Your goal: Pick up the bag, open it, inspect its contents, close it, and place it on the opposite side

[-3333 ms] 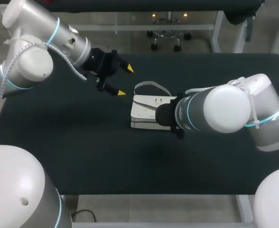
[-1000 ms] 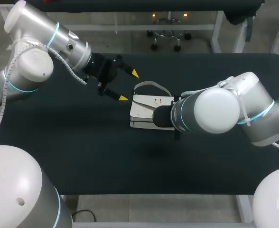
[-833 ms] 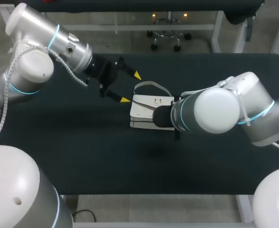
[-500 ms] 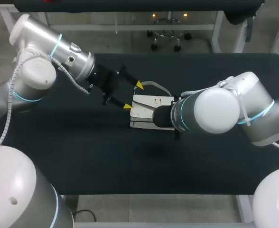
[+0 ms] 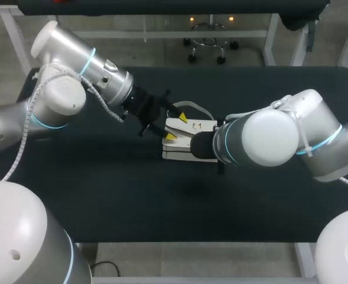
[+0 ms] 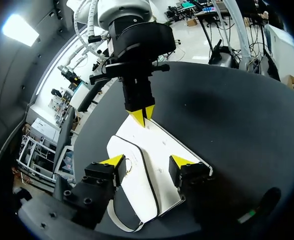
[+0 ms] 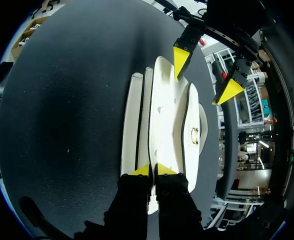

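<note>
A small white bag (image 5: 186, 141) lies flat near the table's middle, its pale strap (image 5: 190, 106) looped behind it. My left gripper (image 5: 176, 127) hovers over the bag's left end, open, with the fingers straddling the flap (image 6: 154, 150). In the left wrist view the gripper (image 6: 147, 161) has its tips over the bag, one beside the metal clasp (image 6: 128, 165). My right gripper (image 7: 153, 170) is shut, its tips together at the bag's right edge (image 7: 164, 115). From the head view my right forearm hides it. The left wrist view shows the right gripper (image 6: 142, 116) pointing down onto the bag's far end.
The black table (image 5: 103, 189) stretches wide on both sides of the bag. My right arm's bulky elbow (image 5: 268, 136) hangs over the table right of the bag. The left arm's elbow (image 5: 58, 100) is over the table's left part.
My left arm has swung right from beside the bag to over its left end, and its fingers have narrowed. The right arm and the bag have stayed put.
</note>
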{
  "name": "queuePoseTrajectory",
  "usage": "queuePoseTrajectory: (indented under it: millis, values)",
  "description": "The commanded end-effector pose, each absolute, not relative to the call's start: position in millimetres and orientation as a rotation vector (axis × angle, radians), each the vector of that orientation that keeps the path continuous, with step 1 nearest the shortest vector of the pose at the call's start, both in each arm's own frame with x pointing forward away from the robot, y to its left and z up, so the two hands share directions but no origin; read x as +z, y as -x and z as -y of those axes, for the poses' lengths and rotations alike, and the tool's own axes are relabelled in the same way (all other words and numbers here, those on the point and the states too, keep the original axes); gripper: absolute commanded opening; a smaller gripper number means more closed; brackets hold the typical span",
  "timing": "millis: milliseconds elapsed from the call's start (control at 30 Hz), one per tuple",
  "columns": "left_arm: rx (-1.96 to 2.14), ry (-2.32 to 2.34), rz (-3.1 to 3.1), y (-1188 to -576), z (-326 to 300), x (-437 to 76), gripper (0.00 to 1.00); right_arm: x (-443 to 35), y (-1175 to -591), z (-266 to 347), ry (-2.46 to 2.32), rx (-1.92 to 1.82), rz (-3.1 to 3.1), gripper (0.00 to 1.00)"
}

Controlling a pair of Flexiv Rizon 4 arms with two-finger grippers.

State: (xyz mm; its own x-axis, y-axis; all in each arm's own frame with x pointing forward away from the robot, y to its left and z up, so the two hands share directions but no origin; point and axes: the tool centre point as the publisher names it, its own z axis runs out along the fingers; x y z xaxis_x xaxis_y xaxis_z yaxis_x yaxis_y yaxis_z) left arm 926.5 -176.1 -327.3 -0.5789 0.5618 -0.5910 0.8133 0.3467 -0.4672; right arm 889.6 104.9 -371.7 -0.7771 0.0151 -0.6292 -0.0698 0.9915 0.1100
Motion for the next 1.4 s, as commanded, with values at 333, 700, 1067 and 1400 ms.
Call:
queuePoseTrajectory:
  millis: [333,700,1067,1400]
  values:
    - [-1.091,-1.234,-2.247,-931.8,189.0,-349.9,0.43,-376.4,-887.0,-102.0,0.027,0.18,-2.265,0.0]
    - [-1.06,-1.199,-2.208,-938.4,193.0,-353.6,0.3,-376.4,-887.0,-102.0,0.027,0.18,-2.265,0.0]
    - [-1.017,-1.155,-2.167,-944.7,196.7,-356.4,0.23,-376.4,-887.0,-102.0,0.027,0.18,-2.265,0.0]
    - [-0.995,-1.09,-2.15,-955.0,199.3,-350.2,0.0,-376.4,-887.0,-102.0,0.027,0.18,-2.265,0.0]
